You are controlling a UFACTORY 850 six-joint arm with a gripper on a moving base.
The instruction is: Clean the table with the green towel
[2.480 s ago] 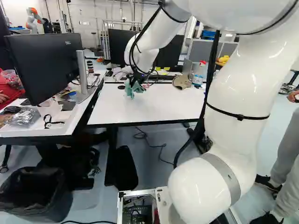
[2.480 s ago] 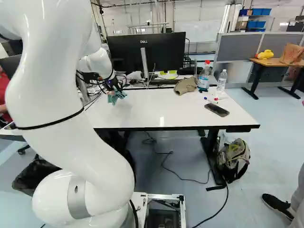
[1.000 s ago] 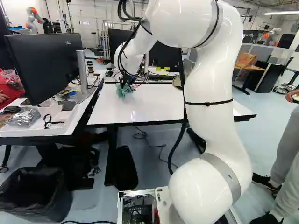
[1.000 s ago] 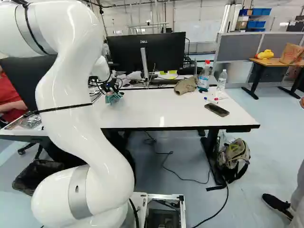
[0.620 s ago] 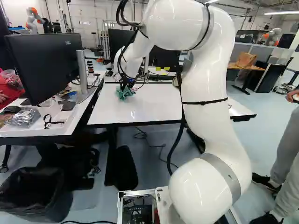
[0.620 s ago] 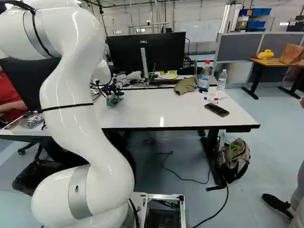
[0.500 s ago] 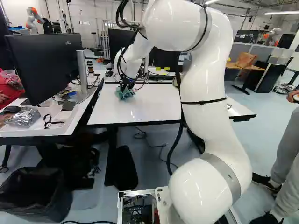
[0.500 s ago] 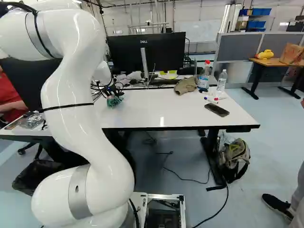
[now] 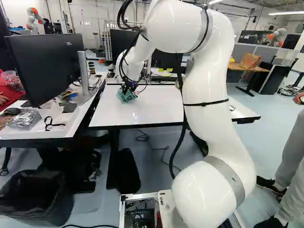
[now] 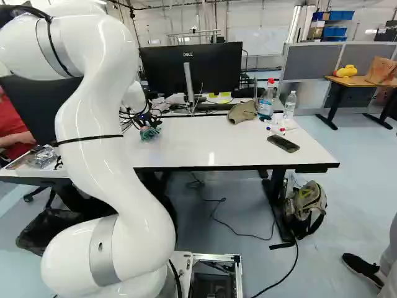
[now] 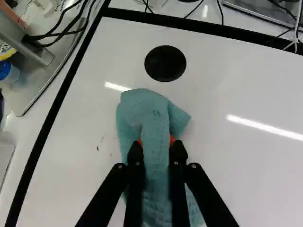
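Observation:
At the far left part of the white table (image 9: 161, 107), my gripper (image 9: 127, 87) points down over the surface in the left base view. The green towel (image 9: 127, 96) hangs bunched beneath it, low at the tabletop; whether it presses on the table I cannot tell. In the wrist view the gripper (image 11: 156, 147) is shut on the towel (image 11: 147, 109), with folds pinched between both fingers and cloth spreading ahead and below. Small dark specks (image 11: 98, 148) lie on the table beside the towel. A round black disc (image 11: 165, 63) is set ahead of it.
A monitor (image 10: 191, 67) stands behind the table. Toward its right end are a cap (image 10: 242, 112), two bottles (image 10: 265, 102), markers (image 10: 276, 131) and a phone (image 10: 283, 144). A side desk with another monitor (image 9: 45, 66) adjoins on the left. Another robot (image 9: 34, 20) stands far back.
The arm has swung leftward in the left base view, and the towel has travelled with the gripper, slightly nearer along the table. Over the last half second they barely shift. The base has stayed put.

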